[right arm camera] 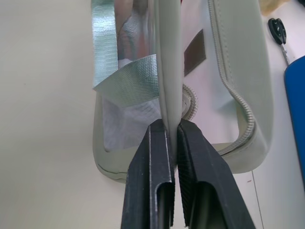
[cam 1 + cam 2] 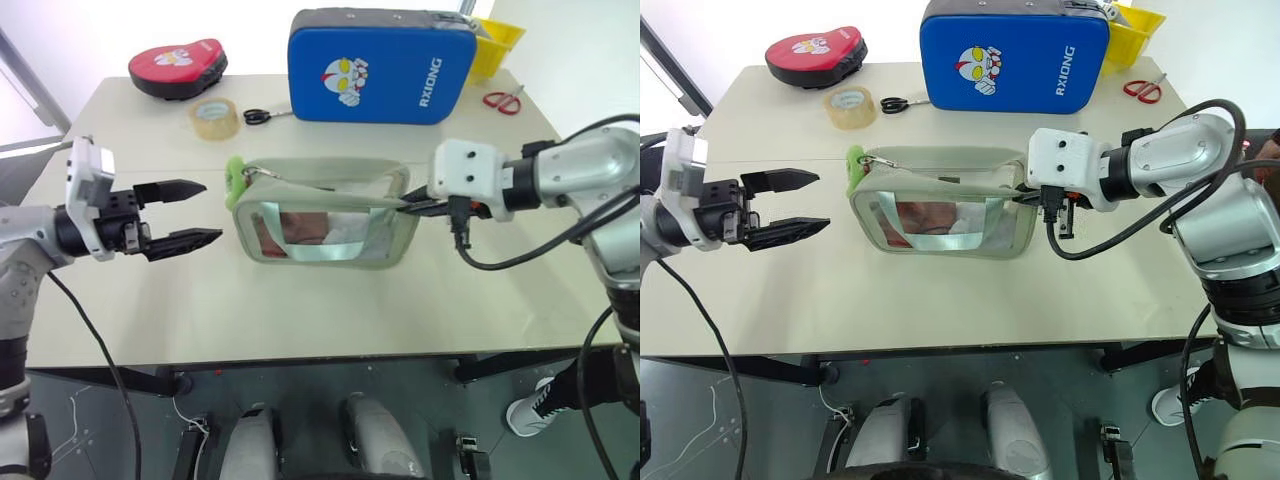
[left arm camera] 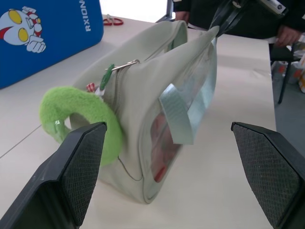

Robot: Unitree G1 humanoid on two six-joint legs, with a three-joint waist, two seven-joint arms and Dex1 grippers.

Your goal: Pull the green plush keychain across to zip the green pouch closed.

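The green pouch (image 2: 320, 215) stands upright in the middle of the table, its clear window and strap handle facing me and its top zipper gaping. The green plush keychain (image 2: 234, 182), a fuzzy lime ring, hangs at the pouch's left end (image 3: 81, 112). My left gripper (image 2: 212, 212) hovers open just left of that end, level, with the keychain ahead of its fingers and apart from them. My right gripper (image 2: 412, 207) is shut on the pouch's right end, and the right wrist view shows the fingers (image 1: 157, 157) pinching a thin fabric edge.
Behind the pouch lie a tape roll (image 2: 214, 118), black scissors (image 2: 262, 116) and a big blue case (image 2: 380, 65). A red and black pad (image 2: 178, 67) sits back left. Red scissors (image 2: 503, 101) and a yellow bin (image 2: 495, 45) sit back right.
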